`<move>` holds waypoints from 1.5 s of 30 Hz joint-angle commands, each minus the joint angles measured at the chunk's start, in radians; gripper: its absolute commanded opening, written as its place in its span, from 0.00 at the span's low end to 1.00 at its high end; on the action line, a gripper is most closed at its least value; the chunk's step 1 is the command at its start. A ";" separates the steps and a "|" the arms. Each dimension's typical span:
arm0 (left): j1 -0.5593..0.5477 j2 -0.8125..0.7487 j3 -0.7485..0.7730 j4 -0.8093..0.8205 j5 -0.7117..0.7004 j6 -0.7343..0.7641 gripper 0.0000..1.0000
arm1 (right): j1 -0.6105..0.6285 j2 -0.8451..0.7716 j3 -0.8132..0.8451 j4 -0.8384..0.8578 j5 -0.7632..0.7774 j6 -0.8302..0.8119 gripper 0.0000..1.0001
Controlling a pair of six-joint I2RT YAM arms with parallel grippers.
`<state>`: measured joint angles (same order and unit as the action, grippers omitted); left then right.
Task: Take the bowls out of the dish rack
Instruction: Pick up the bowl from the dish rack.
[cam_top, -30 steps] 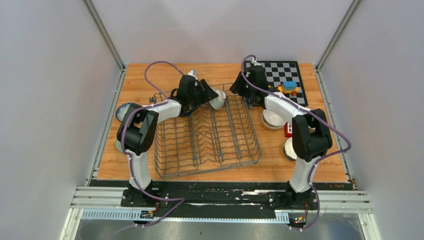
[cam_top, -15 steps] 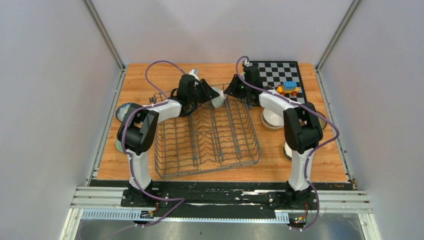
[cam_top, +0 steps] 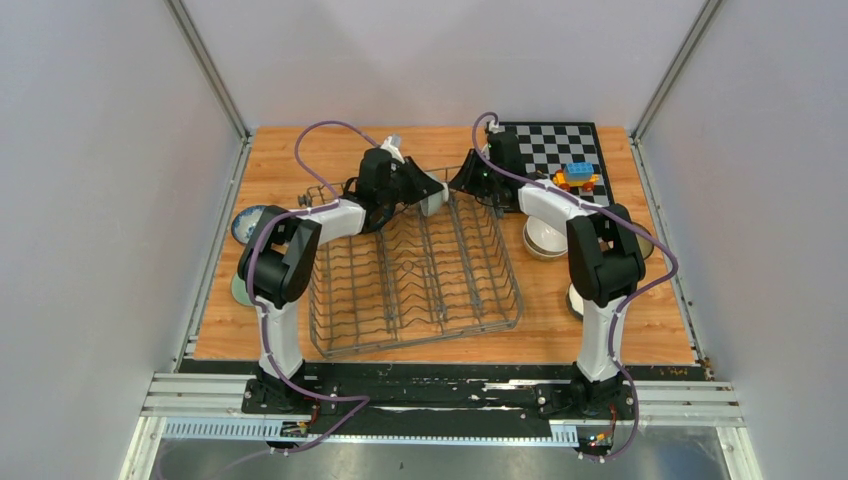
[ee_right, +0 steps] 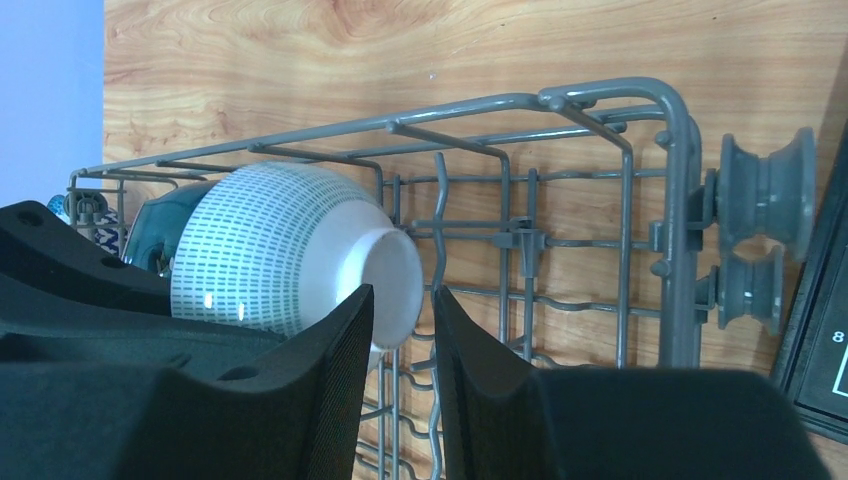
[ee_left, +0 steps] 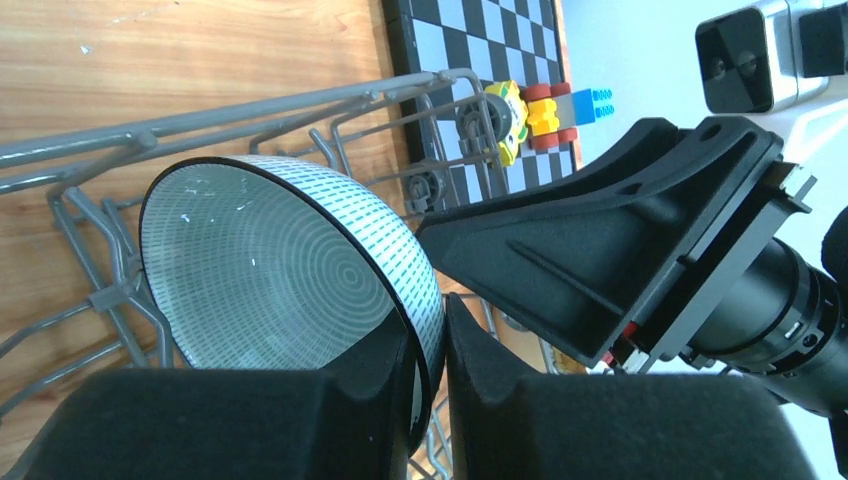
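Both arms meet at the patterned bowl (cam_top: 433,200) at the far end of the dish rack (cam_top: 420,335)
Upper middle of the top view: it stands on edge, mouth to frame left, foot to frame right. The left gripper (ee_left: 425,335) pinches its rim; the right gripper (ee_right: 402,300) frames the foot with a narrow gap, and I cannot tell whether it bites. The lift looks to be the left gripper's

left arm (cam_top: 300,225): reaches forward-right
left gripper (ee_left: 430,335): pinches rim of dash-patterned white ceramic bowl (ee_left: 270,270)
right arm (cam_top: 560,207): reaches forward-left
right gripper (ee_right: 403,300): jaws narrowly apart
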<state>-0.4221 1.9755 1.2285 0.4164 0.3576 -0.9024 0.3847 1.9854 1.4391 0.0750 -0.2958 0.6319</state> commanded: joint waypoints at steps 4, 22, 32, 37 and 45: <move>-0.009 -0.008 -0.007 0.089 0.020 -0.019 0.11 | 0.005 -0.002 0.022 0.011 -0.035 -0.003 0.32; -0.007 -0.101 -0.020 0.219 0.065 -0.052 0.00 | -0.012 -0.159 0.069 -0.112 0.058 -0.098 0.58; -0.023 -0.329 -0.029 0.107 0.083 0.026 0.00 | -0.019 -0.558 -0.031 -0.242 0.327 -0.134 0.75; -0.131 -0.555 -0.011 -0.260 0.021 0.392 0.00 | -0.071 -0.818 -0.187 -0.231 0.125 -0.053 0.79; -0.573 -0.875 0.030 -0.884 -0.348 1.113 0.00 | -0.032 -1.151 -0.240 -0.496 0.039 -0.225 0.77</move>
<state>-0.8246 1.2171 1.2510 -0.1478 0.2333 -0.2314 0.3321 0.9047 1.1645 -0.2161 -0.1780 0.4927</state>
